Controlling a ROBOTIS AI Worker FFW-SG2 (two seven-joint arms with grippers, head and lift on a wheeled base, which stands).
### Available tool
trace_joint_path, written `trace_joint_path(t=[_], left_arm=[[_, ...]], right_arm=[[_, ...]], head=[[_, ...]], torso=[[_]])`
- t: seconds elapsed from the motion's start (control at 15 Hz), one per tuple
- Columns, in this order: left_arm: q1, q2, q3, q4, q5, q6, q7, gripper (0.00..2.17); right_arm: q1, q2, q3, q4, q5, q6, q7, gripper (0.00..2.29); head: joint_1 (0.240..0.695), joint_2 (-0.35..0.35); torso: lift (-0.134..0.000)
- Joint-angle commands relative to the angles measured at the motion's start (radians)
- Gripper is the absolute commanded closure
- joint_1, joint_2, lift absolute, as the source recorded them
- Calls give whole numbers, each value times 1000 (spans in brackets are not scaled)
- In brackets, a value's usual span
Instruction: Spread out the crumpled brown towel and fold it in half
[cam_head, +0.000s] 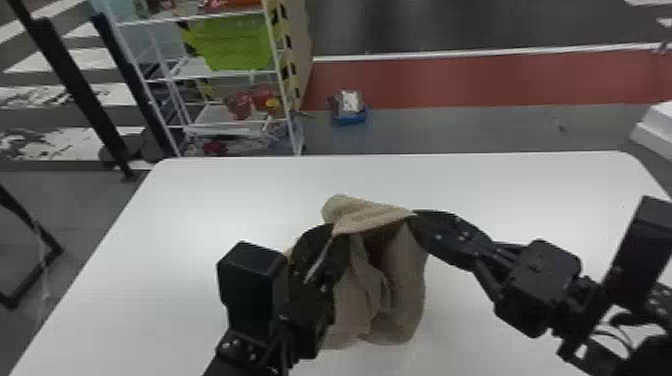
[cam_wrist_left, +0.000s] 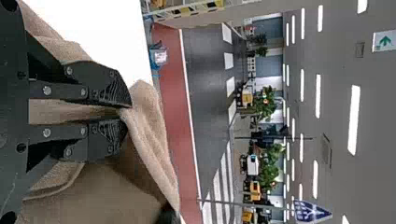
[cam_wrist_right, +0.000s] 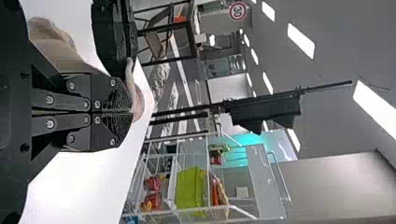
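In the head view the brown towel (cam_head: 400, 280) hangs in loose folds over the middle of the white table, bunched between both grippers. My left gripper (cam_head: 332, 237) holds its near left part, and my right gripper (cam_head: 414, 216) pinches its upper right corner. In the left wrist view the left gripper (cam_wrist_left: 122, 113) is closed on a fold of the towel (cam_wrist_left: 152, 135), with more cloth behind and below its fingers. In the right wrist view the right gripper (cam_wrist_right: 130, 111) has its fingertips pressed together on the towel's edge (cam_wrist_right: 137, 100); the rest of the cloth lies beyond.
The white table (cam_head: 215, 200) extends around the towel on all sides. Behind its far edge stand a wire shelf (cam_head: 225, 75) with a green bin and a small blue-based item (cam_head: 350, 107) on the floor. Black posts rise at the far left.
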Motion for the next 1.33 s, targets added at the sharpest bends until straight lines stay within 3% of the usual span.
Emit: trace_joint_path(t=[0.0, 0.27, 0.47, 0.53, 0.73, 1.13, 1.27], left_arm=[[-11, -2, 3, 17, 0, 9, 1, 2], [-19, 1, 3, 28, -6, 24, 1, 22], [-13, 1, -2, 27, -4, 58, 1, 29], [-10, 3, -2, 25, -4, 58, 1, 29], [0, 12, -16, 22, -4, 58, 1, 29], [6, 40, -79, 40, -20, 61, -1, 29], [3, 43, -105, 27, -9, 230, -1, 29]], right_arm=[[-13, 5, -96, 26, -24, 8, -6, 1625], [-30, 7, -274, 147, -47, 39, -32, 1625], [-56, 7, -368, 328, -7, 14, -64, 1622], [-74, 4, -376, 378, 23, 17, -83, 1622], [-96, -9, -397, 483, 54, 17, -83, 1622], [-108, -12, -396, 546, 25, 14, -32, 1619], [-109, -12, -388, 552, 16, 11, -31, 1619]], head=[[695, 107], [695, -1], [695, -90], [695, -153], [695, -236], [695, -277], [695, -292]], torso=[[-123], [-123], [-123], [-123], [-123], [-123], [-123]])
